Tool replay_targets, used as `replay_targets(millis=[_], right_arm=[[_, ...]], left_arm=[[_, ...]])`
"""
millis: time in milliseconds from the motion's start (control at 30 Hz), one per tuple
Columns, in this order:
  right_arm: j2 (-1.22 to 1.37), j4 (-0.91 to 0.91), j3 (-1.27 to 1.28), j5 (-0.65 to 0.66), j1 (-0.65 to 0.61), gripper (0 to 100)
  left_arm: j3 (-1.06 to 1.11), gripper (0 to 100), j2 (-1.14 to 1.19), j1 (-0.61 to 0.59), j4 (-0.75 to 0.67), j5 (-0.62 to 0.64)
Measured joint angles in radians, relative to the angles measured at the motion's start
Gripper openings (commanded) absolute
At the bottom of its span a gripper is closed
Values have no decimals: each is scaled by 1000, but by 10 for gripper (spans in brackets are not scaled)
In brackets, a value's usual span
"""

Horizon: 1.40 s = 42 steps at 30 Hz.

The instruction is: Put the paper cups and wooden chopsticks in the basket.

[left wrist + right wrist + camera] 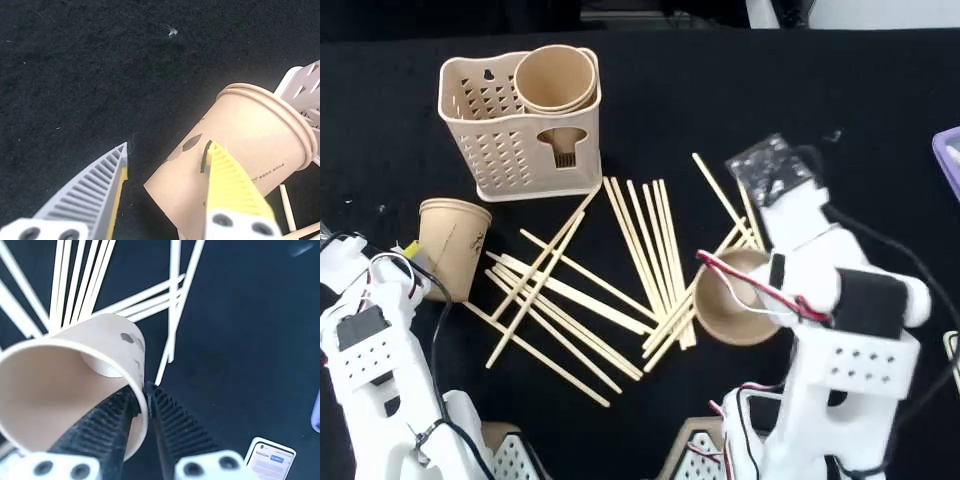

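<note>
While the right gripper pinches the rim of one paper cup by the scattered chopsticks, it should lift clear before swinging to the basket; the left gripper, fingers spread, flanks a second cup.

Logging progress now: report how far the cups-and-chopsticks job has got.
Done: stacked cups sit in the basket. In hand: the right gripper pinches the rim of a paper cup by the chopsticks; the left gripper is open at a second cup lying near the basket. Left: both those cups and all the chopsticks scattered on the table.
</note>
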Motion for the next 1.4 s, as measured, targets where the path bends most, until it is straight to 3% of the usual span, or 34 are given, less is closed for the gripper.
replay_targets(millis=[167, 400, 667, 967, 1400], right_arm=[[-3, -77, -86, -170, -152, 10], [-3, -328, -167, -373, -436, 10], [34, -729, -173, -528, -566, 10], [377, -944, -252, -540, -624, 10], [807, -956, -586, -540, -601, 10]], left_arm=[[0, 245, 0, 0, 0, 0], [0, 245, 0, 0, 0, 0], [0, 245, 0, 0, 0, 0], [0, 245, 0, 0, 0, 0], [0, 245, 0, 0, 0, 0]])
